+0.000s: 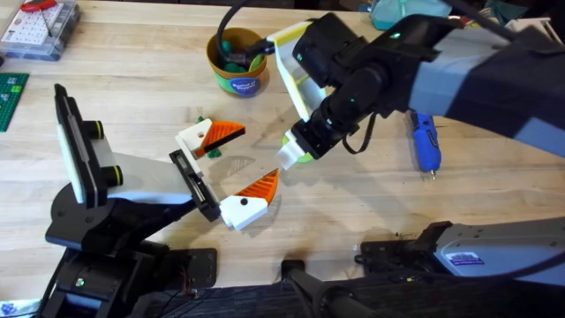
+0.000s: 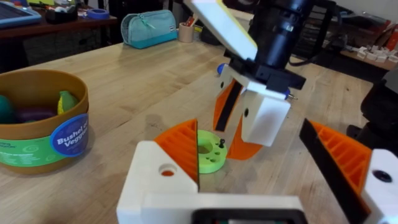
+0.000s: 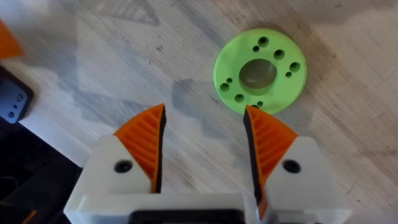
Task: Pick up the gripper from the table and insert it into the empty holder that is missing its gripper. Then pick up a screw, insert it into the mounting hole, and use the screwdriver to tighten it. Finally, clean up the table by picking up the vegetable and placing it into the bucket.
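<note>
Green disc (image 3: 260,70) just beyond right fingers (image 3: 268,140)

the bucket (image 2: 42,130) carries the one label that can be read: on its blue oval badge, in the left wrist view, white letters spell "bushel of" above "veggie", the last word cut off where the badge curves away. in the overhead view the same badge (image 1: 242,86) has print too small to read.
</note>
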